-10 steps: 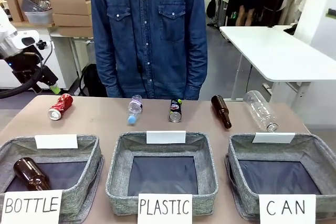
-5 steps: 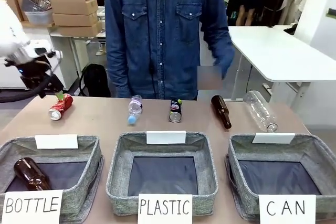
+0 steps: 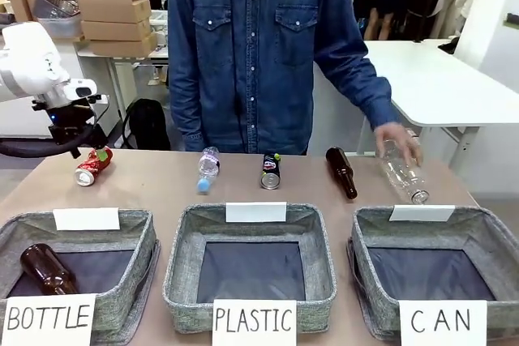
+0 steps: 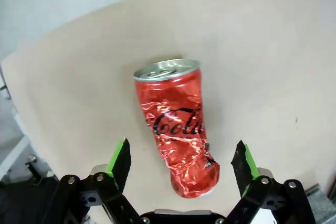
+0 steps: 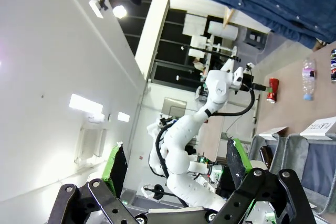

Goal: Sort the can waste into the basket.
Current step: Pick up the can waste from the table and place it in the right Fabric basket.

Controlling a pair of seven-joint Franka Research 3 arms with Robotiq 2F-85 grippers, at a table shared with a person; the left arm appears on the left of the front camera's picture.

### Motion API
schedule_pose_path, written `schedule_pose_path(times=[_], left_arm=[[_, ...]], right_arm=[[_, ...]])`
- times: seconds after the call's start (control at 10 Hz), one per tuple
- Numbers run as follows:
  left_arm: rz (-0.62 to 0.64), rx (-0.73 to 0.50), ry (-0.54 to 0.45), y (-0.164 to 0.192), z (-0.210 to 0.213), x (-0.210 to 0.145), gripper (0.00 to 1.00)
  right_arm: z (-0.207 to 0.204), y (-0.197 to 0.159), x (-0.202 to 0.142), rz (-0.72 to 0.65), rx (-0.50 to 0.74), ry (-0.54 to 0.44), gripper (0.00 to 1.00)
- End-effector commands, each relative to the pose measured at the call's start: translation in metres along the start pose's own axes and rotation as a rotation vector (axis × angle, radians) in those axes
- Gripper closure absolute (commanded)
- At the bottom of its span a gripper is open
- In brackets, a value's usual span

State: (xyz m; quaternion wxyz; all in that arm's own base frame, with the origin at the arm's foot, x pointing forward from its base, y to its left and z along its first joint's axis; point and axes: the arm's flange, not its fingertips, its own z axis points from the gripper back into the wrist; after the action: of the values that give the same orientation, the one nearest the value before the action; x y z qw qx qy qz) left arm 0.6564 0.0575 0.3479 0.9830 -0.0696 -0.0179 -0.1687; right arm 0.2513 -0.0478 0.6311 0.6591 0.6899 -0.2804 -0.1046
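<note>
The desk (image 3: 162,192) is plain tan. Beyond it at 12 o'clock stands a person in a denim shirt, with cardboard boxes (image 3: 109,6) at 11 and a white table (image 3: 430,79) at 2.

My left hand (image 4: 181,157) hangs wide open over the red can (image 4: 176,129) at the desk's 10 o'clock, a finger on each side, not touching. In my wrist view the dented can's long axis runs 12 to 6, silver top at 12, crushed end toward my palm. Its black script is creased; I can read "Cola".

The black can (image 3: 271,172) lies at 12 o'clock on the desk, silver top facing 6; its label is too small to read.

The CAN basket (image 3: 486,237) sits at 4 o'clock, beside baskets signed "PLASTIC" (image 3: 182,257) and "BOTTLE" (image 3: 134,224).

My right hand (image 5: 176,165) is wide open and holds nothing.
</note>
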Motion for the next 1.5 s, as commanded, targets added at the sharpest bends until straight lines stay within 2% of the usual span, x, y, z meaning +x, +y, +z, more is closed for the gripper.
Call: schedule_pose_path(times=[0.0, 0.4, 0.5, 0.6, 0.7, 0.9, 1.0, 1.1, 1.2, 1.4], left_arm=[[0.032, -0.004, 0.044, 0.007, -0.004, 0.008, 0.0], [0.004, -0.039, 0.064, 0.013, -0.02, 0.008, 0.0], [-0.02, -0.057, 0.071, 0.013, -0.022, 0.007, 0.6], [-0.025, -0.077, 0.08, 0.014, -0.022, 0.007, 0.59], [-0.028, -0.08, 0.085, 0.012, -0.025, 0.007, 1.0], [-0.027, -0.072, 0.088, 0.012, -0.027, 0.006, 1.0], [-0.027, -0.072, 0.083, 0.012, -0.025, 0.005, 0.85], [-0.028, -0.073, 0.081, 0.013, -0.024, 0.005, 0.95], [-0.027, -0.075, 0.076, 0.013, -0.021, 0.004, 1.0], [-0.044, -0.11, 0.038, 0.016, -0.007, -0.003, 1.0]], right_arm=[[-0.005, 0.003, 0.002, -0.002, 0.027, -0.004, 0.0], [-0.005, 0.003, 0.002, -0.002, 0.027, -0.004, 0.0], [-0.005, 0.003, 0.002, -0.002, 0.027, -0.004, 0.0], [-0.005, 0.003, 0.002, -0.002, 0.027, -0.004, 0.0], [-0.005, 0.003, 0.002, -0.002, 0.027, -0.004, 0.0], [-0.005, 0.003, 0.002, -0.002, 0.027, -0.004, 0.0], [-0.005, 0.003, 0.002, -0.002, 0.027, -0.004, 0.0], [-0.005, 0.003, 0.002, -0.002, 0.027, -0.004, 0.0], [-0.005, 0.003, 0.002, -0.002, 0.027, -0.004, 0.0], [-0.005, 0.003, 0.002, -0.002, 0.027, -0.004, 0.0]])
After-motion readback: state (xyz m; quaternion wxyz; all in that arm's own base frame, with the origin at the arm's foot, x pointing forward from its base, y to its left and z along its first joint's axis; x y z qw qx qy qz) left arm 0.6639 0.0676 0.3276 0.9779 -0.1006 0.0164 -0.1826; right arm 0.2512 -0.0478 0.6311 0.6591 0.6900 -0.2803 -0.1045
